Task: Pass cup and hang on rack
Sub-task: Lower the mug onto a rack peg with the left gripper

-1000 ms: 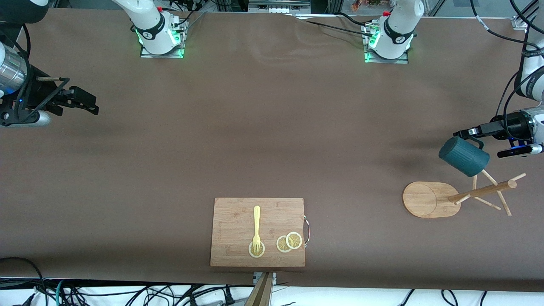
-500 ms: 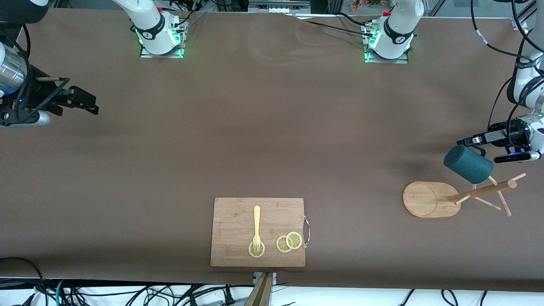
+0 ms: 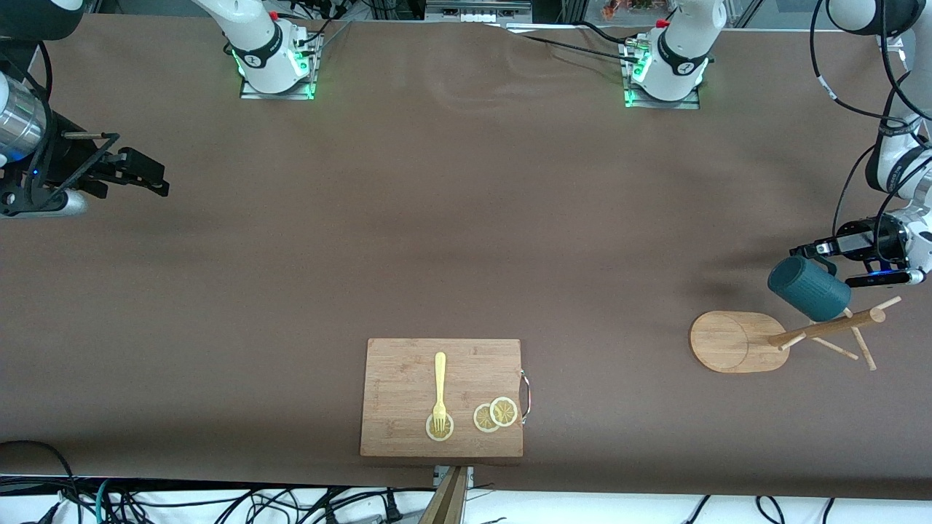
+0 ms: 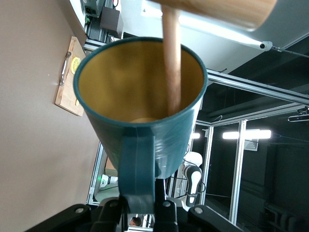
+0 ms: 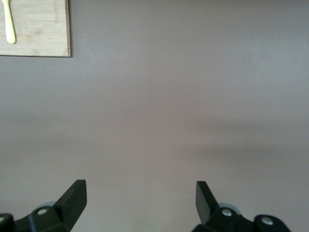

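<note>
Since a second ago the left gripper (image 3: 821, 256) has carried the cup (image 3: 810, 289) lower and closer in over the rack (image 3: 783, 338), so the cup's mouth now covers the tip of one of the upper pegs — the left wrist view shows that peg (image 4: 171, 63) reaching down inside the yellowish-tan interior. The cup (image 4: 140, 111) hangs tilted in the air, mouth toward the rack's post, its handle pinched between the closed fingers (image 4: 112, 209) of the left gripper (image 4: 140, 210). The rack stands toward the left arm's end of the table (image 3: 466, 240), its oval base flat on the brown surface and its thin pegs fanning out from the post. The right gripper (image 3: 142, 176) has not shifted; that arm waits over bare table at the right arm's end, its fingers (image 5: 72, 195) spread wide with nothing between them, as the right wrist view shows. Nearer the front camera, about midway along the table, lies the wooden cutting board (image 3: 442, 397) — on it a yellow fork (image 3: 440, 389) with its tines over one lemon slice (image 3: 439, 428), and two more lemon slices (image 3: 496, 414) overlapping beside the board's metal handle (image 3: 526, 394).
</note>
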